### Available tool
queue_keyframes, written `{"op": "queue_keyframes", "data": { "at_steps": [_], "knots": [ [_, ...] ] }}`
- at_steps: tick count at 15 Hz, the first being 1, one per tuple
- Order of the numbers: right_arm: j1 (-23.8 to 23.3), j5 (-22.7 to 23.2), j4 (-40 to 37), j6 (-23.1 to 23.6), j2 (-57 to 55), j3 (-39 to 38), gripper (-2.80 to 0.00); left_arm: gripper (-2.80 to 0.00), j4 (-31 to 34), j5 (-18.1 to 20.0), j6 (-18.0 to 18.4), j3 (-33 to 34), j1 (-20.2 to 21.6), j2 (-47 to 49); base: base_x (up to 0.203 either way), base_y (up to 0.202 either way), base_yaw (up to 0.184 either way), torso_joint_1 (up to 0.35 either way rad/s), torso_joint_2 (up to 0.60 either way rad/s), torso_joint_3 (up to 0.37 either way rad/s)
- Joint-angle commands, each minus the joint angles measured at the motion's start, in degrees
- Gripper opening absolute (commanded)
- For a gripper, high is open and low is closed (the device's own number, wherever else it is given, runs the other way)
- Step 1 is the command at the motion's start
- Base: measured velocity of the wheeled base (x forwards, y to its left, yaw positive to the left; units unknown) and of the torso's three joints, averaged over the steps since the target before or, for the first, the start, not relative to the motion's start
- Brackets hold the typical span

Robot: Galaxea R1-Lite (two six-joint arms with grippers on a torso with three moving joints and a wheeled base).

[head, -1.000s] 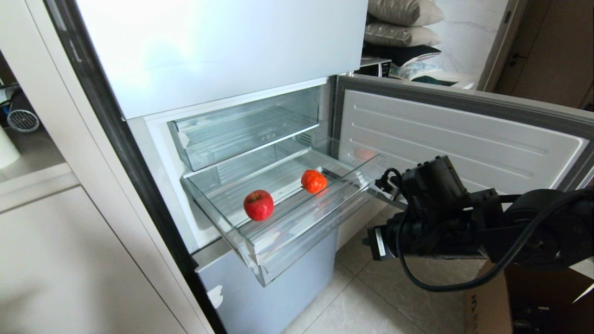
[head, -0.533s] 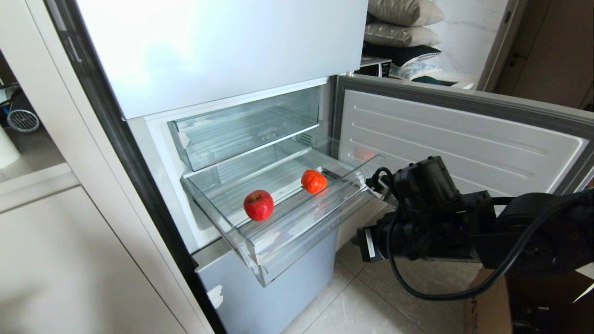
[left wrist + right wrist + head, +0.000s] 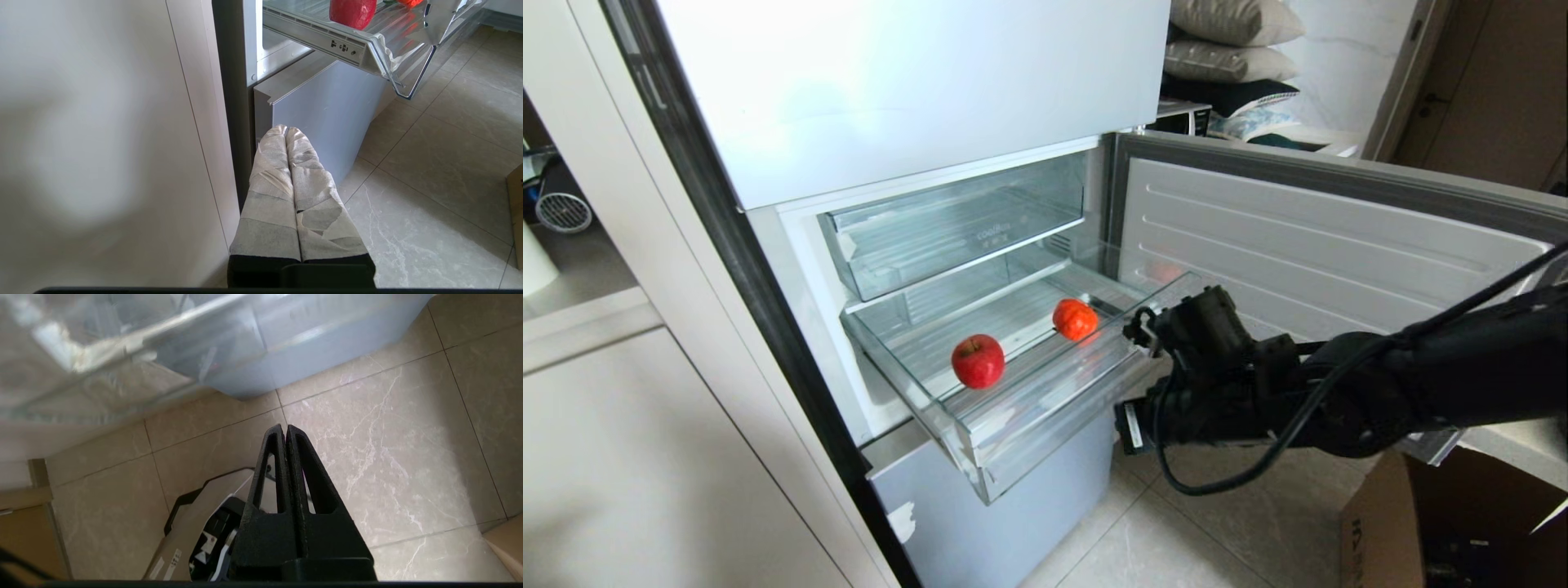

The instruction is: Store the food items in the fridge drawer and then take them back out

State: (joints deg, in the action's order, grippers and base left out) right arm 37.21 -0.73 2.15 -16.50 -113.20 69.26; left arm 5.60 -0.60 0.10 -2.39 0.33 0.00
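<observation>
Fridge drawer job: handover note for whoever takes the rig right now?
Right tool: shut, empty, pointing at the floor tiles beside the right front corner of the fridge drawer.
Left tool: shut, empty, parked low by the fridge's left side.
Food items: apple near the drawer's front left, orange-red piece further back right; both lie on the drawer floor.
Drawer is pulled out, fridge door open.
Done: both items are stored.
Left: push the drawer closed; nothing is gripped yet.
</observation>
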Motion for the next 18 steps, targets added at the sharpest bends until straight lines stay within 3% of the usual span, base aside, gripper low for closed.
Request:
{"op": "queue_keyframes", "data": {
  "at_steps": [1,6,8,11,14,18],
  "knots": [
    [-0.05,0.02,0.06,0.77,-7.46,5.74,-2.8,-2.8,0.03,-0.02,-0.01,-0.07,0.02,0.09,0.0,0.0,0.0,0.0,0.0,0.0],
    [-0.48,-0.02,1.97,1.99,-19.69,22.98,-2.8,-2.8,0.03,-0.02,-0.01,0.02,0.02,0.09,0.0,0.0,0.0,0.0,0.0,0.0],
    [-0.6,0.04,7.32,3.48,-28.07,31.53,-2.8,-2.8,0.03,-0.02,-0.01,0.02,0.02,0.09,0.0,0.0,0.0,0.0,0.0,0.0],
    [-0.4,-0.07,18.48,9.23,-39.76,42.22,-2.8,-2.8,0.03,-0.02,-0.01,0.02,0.02,0.09,0.0,0.0,0.0,0.0,0.0,0.0],
    [0.56,-0.4,21.92,9.32,-35.53,34.63,-2.8,-2.8,0.03,-0.02,-0.01,0.02,0.02,0.09,0.0,0.0,0.0,0.0,0.0,0.0],
    [1.11,-0.54,33.2,8.76,-19.1,10.28,-2.8,-2.8,0.03,-0.02,-0.01,0.02,0.02,0.09,0.0,0.0,0.0,0.0,0.0,0.0]
  ]
}}
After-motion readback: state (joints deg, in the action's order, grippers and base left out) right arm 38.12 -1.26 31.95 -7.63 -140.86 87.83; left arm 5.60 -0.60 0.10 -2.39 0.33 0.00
